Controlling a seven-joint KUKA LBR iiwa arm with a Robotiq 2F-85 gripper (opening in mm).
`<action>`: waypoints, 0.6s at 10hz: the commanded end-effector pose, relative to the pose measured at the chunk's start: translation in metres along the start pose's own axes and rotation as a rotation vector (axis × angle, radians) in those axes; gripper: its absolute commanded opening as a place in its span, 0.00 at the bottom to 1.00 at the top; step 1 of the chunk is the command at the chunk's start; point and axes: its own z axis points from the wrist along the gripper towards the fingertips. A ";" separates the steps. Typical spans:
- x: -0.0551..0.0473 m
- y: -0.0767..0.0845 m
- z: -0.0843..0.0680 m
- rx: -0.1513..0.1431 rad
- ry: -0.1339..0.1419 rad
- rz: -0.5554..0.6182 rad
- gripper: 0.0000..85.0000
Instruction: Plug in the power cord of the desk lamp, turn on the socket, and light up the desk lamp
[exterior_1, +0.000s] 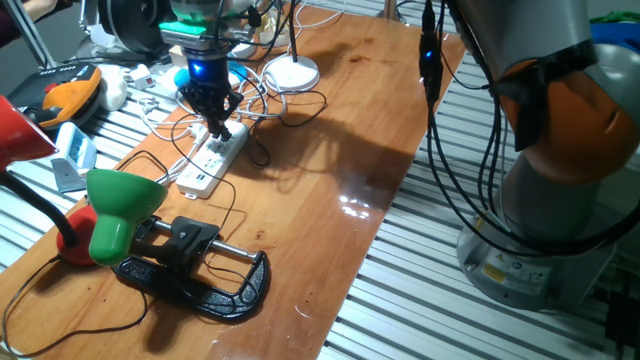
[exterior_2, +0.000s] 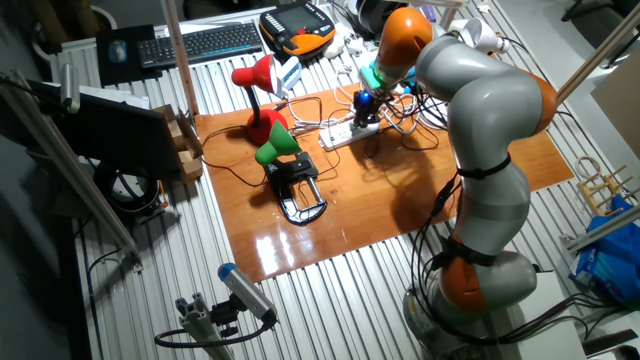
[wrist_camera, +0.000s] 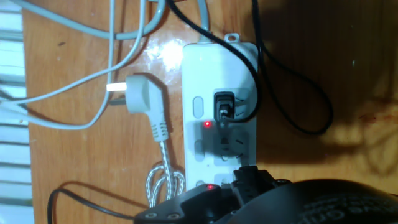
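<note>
Hand view, from the left: a loose white plug lies unplugged on the desk beside the socket. The power cord ends in a black plug already seated in an outlet, a red light glowing just below it. The fingers are clenched nearly shut. The desk lamp stands well apart, unlit. Press the socket's switch next, squarely and gently.

Glossy varnished wood table; smooth white plastic socket; matt black clamp base.
</note>
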 end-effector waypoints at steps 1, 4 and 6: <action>-0.001 -0.001 0.002 0.001 0.005 0.000 0.00; -0.002 0.000 0.007 -0.005 0.017 0.007 0.00; -0.005 0.000 0.013 -0.010 0.029 0.008 0.00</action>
